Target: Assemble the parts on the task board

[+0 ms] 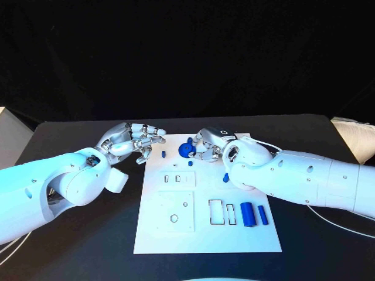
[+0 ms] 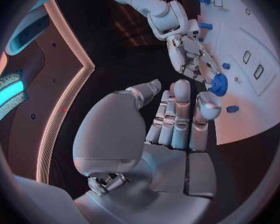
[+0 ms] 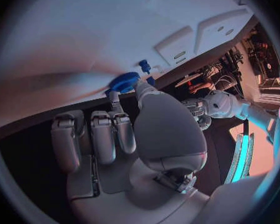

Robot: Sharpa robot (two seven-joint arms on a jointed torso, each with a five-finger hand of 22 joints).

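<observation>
Ridged round blue part (image 1: 186,150) pinched by right robot hand (image 1: 211,146)

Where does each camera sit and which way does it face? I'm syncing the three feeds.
Head view: on the robot's head, looking down at the task board; both arms show.
Left wrist view: behind the left robot hand, facing the board's edge.
Right wrist view: behind the right robot hand, facing the board.
Shared: all three show the blue gear that the right robot hand touches.
</observation>
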